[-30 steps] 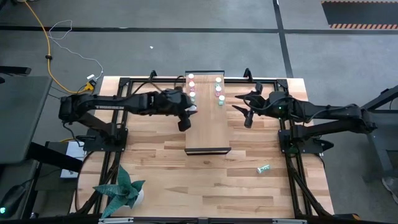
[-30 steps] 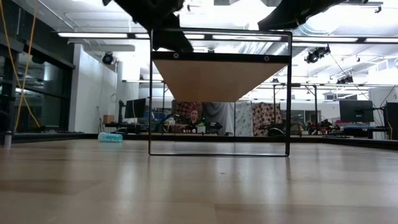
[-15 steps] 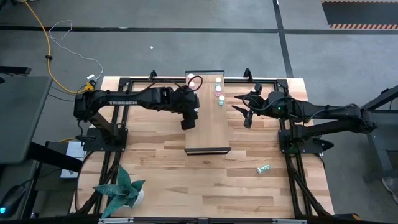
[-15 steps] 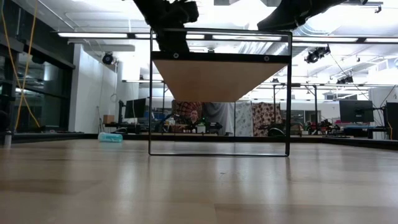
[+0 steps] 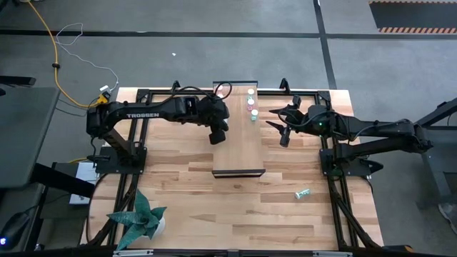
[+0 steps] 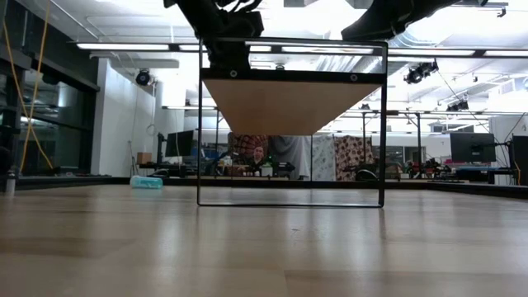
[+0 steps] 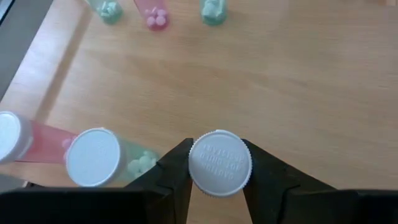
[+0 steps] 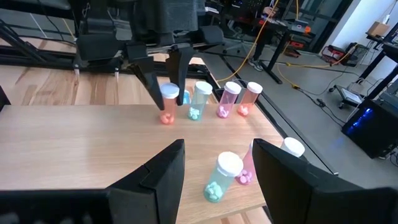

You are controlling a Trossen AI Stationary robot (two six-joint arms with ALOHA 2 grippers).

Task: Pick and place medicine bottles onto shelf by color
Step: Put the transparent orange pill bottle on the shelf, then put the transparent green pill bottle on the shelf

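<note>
The shelf [image 5: 239, 146] is a raised light-wood board in the table's middle. Medicine bottles with white caps stand on its far end in two rows. The left row has teal [image 8: 198, 102] and pink [image 8: 227, 99] bottles; the right row [image 5: 251, 102] has a teal one [image 8: 221, 177] nearest my right gripper. My left gripper [image 7: 217, 155] hangs over the left row, shut on a pink bottle [image 8: 166, 107]. Next to it stand a teal bottle [image 7: 93, 157] and a pink one [image 7: 9, 137]. My right gripper [image 8: 214, 162] waits open beside the shelf's right edge. My left gripper pinches the pink bottle's round white cap [image 7: 220, 163] between its two fingers [image 8: 149, 78], one on each side of the rim. The fingers slant down from above on the table's left side. The bottle stands upright below them; I cannot tell whether its bottom [image 8: 166, 118] touches the shelf.
One teal bottle [image 5: 303, 193] lies loose on the table at the near right. A potted plant [image 5: 139, 218] stands at the near left corner. The shelf's near half [image 5: 239, 160] is bare wood. In the low view, the shelf top [image 6: 289, 103] sits high on a thin dark frame.
My left gripper has moved a little toward the table's far edge, over the shelf's left row, and tipped more steeply downward. It stays shut on the bottle. Its arm now hides the nearer left-row bottles in the high view.
</note>
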